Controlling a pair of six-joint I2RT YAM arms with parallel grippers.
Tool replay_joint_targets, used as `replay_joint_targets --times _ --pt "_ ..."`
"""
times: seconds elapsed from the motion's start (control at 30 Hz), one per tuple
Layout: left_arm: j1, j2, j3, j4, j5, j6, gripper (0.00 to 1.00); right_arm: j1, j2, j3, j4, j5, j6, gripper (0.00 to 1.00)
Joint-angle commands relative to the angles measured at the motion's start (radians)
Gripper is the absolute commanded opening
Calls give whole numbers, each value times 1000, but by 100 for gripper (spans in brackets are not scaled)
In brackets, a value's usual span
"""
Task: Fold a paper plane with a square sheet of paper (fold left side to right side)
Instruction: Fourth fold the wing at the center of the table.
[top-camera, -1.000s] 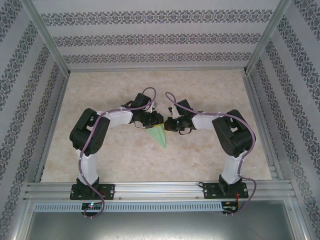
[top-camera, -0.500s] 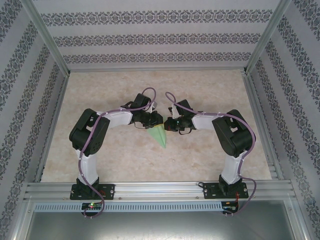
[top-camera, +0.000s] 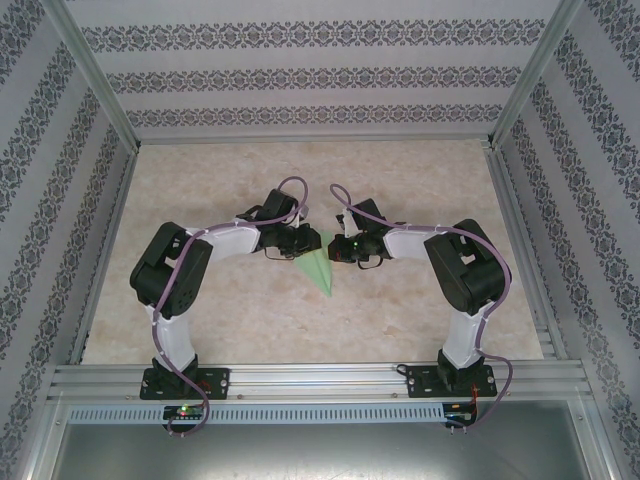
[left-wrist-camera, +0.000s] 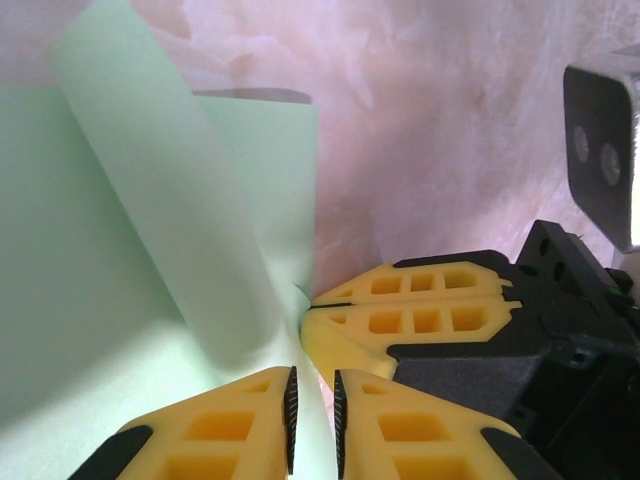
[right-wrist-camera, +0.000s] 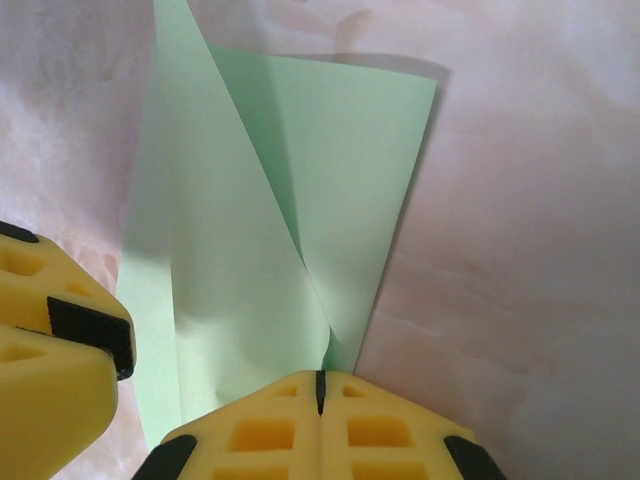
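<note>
The pale green square sheet of paper (top-camera: 318, 270) lies mid-table, folded into a narrow dart with its tip toward the arms. One flap (left-wrist-camera: 150, 220) stands up off the rest along a crease (right-wrist-camera: 290, 230). My left gripper (top-camera: 305, 243) is at the dart's wide end. Its jaws (left-wrist-camera: 313, 385) stand a narrow gap apart, with nothing between the pads. My right gripper (top-camera: 335, 249) is shut, its tips (right-wrist-camera: 321, 378) set against the paper where the raised flap meets the flat layer. Its yellow fingers (left-wrist-camera: 400, 310) touch the paper's edge.
The table is pale marbled stone (top-camera: 420, 180), bare around the paper, with an aluminium rail (top-camera: 320, 378) along the near edge. Patterned walls close in the back and both sides. The two wrists nearly meet over the paper.
The left arm's elbow has swung left and its gripper has drawn back slightly left. More of the paper's wide end shows between the grippers. The right arm has not moved.
</note>
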Motion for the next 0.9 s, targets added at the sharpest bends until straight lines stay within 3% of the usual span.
replay_joint_targets --times 0.0,0.3,0.87 --pt "-7 32 35 14 22 -3 21 23 52 -18 -95 47 -25 0" --pt "-10 71 42 45 58 -7 22 24 52 -19 -99 48 -25 0" --pt "-10 100 24 -52 -22 33 21 23 58 -12 -121 63 -38 0"
